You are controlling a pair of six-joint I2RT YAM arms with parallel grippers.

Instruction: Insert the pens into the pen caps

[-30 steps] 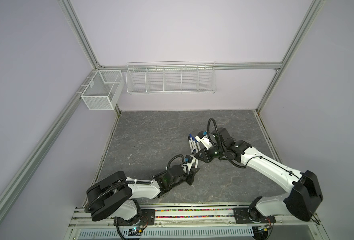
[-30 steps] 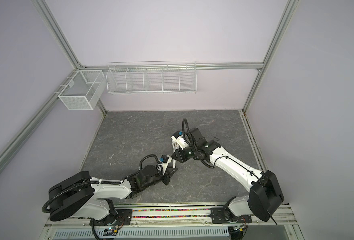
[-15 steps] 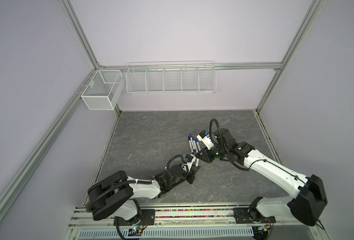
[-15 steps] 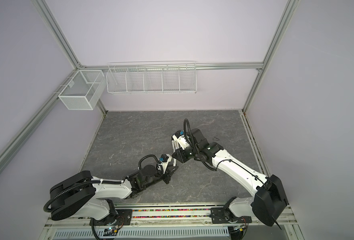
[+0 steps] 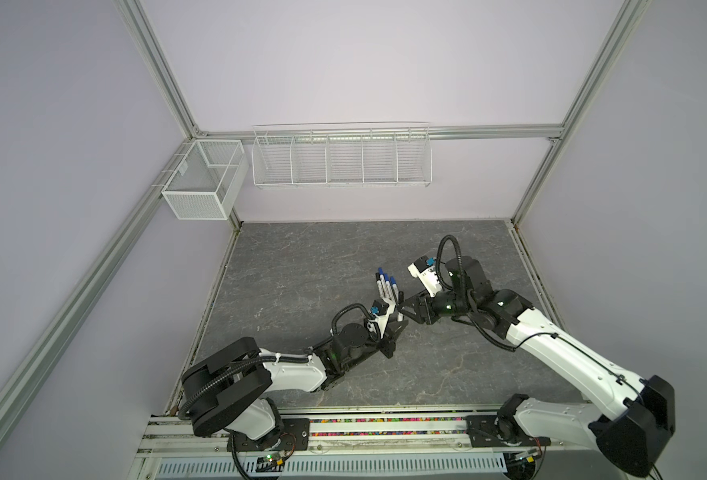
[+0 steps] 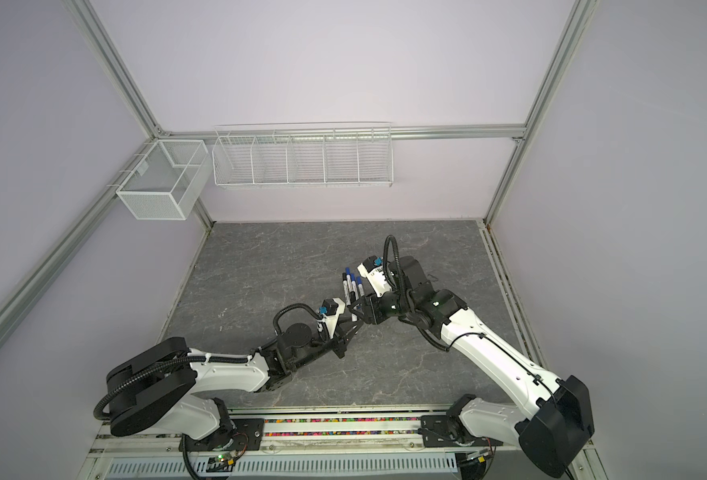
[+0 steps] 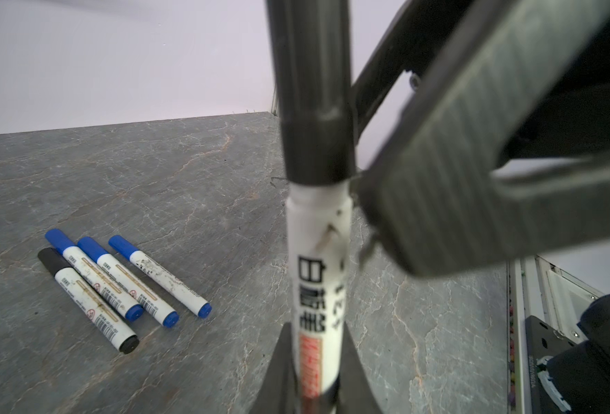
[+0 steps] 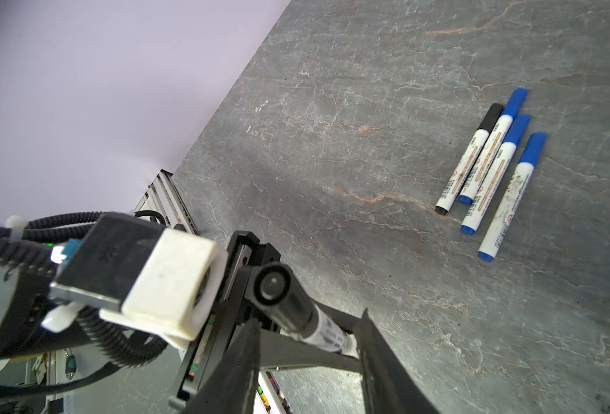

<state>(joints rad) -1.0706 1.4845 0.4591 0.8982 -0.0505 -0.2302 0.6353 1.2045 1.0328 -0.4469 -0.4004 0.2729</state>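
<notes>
Though left end effector (image 7: 316,333) tight on pen (image 7: 316,233), right end effector (image 8: 310,319) apart; grey tabletop (image 5: 301,270), lilac walls (image 5: 343,62).

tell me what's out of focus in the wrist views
Left wrist view: the held white marker pen with black cap is blurred, the four capped white pens behind it sharp. Right wrist view: black fingers of the right gripper soft, those pens crisp.

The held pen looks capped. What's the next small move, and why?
Probably draw the right claw back off the black plastic cap: its jaws stand apart, the cap looks seated on the white marker pen, and the left claw grips the barrel, ready to lay it by the four capped pens.
</notes>
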